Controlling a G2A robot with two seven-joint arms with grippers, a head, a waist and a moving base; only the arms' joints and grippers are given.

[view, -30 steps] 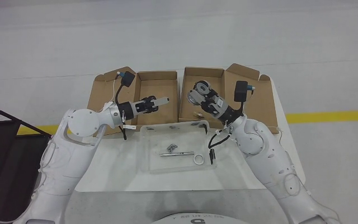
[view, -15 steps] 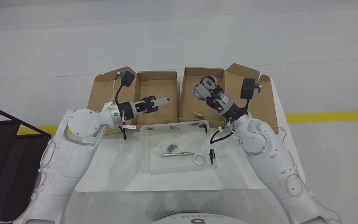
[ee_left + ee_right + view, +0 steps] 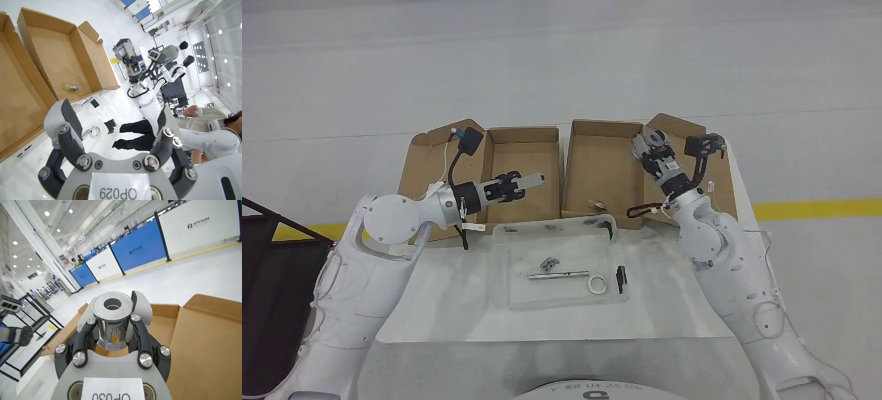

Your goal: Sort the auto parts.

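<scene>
Now swung rightward, right hand (image 3: 648, 148), metal sleeve (image 3: 112, 317)

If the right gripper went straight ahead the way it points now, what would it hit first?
Likely nothing close. The right gripper, shut on the metal cylinder, points out over the cardboard box toward open floor; the box seems below that line, though depth is unclear.

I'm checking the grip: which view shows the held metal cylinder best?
The right wrist view: the metal cylinder sits close, clamped in the right end effector. The top view shows it tiny; the left wrist view, far off.
</scene>
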